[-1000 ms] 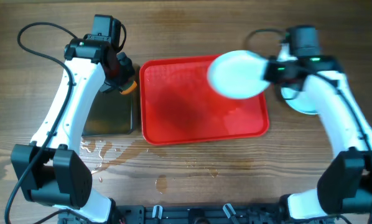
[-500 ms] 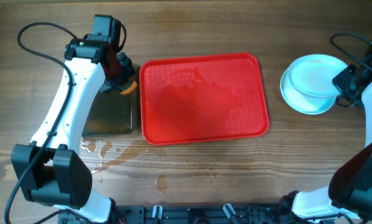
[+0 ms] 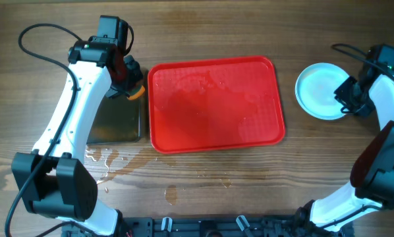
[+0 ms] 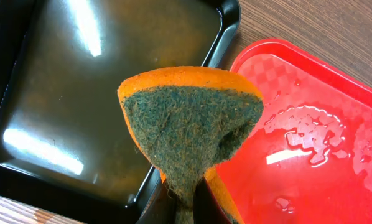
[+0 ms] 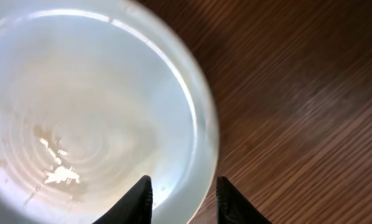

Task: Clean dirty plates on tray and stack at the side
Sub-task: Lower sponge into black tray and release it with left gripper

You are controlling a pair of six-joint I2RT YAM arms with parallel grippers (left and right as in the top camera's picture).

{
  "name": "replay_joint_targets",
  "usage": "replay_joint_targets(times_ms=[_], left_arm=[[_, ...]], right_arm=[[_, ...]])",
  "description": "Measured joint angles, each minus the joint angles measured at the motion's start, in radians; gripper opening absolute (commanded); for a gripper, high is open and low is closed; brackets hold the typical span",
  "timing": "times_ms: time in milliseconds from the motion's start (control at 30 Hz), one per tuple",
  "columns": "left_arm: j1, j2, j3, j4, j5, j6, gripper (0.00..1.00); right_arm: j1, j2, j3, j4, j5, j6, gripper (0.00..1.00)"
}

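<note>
Your counter (image 3: 210, 26) is brown wood, its grain running left to right. The tray (image 3: 213, 105) lies flat on it near the middle. Just beside the tray's left edge sits the black pan (image 3: 114, 122), its long side parallel to that edge. Right of the tray and apart from it, the plates (image 3: 319, 92) rest on the wood; from overhead you cannot count the layers. You also have water drops (image 3: 105, 161) scattered on the wood off the tray's near-left corner, toward the arm bases.
</note>
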Motion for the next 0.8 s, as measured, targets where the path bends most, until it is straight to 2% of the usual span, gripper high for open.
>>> replay_joint_targets(times_ms=[133, 267, 367, 600, 800], left_arm=[[0.000, 0.000, 0.000, 0.000, 0.000, 0.000, 0.04], [0.000, 0.000, 0.000, 0.000, -0.008, 0.004, 0.04], [0.001, 0.001, -0.003, 0.005, -0.053, 0.008, 0.04], [0.057, 0.004, -0.156, 0.184, -0.116, 0.107, 0.04], [0.065, 0.006, -0.356, 0.403, -0.125, 0.136, 0.04]], right_arm=[[0.002, -0.031, 0.000, -0.041, -0.058, -0.026, 0.41], [0.015, -0.172, 0.006, -0.042, -0.223, -0.067, 0.50], [0.105, -0.244, 0.018, -0.040, -0.302, -0.089, 0.57], [0.340, -0.247, 0.021, -0.018, -0.298, -0.117, 0.98], [0.397, -0.246, 0.021, -0.010, -0.248, -0.124, 1.00]])
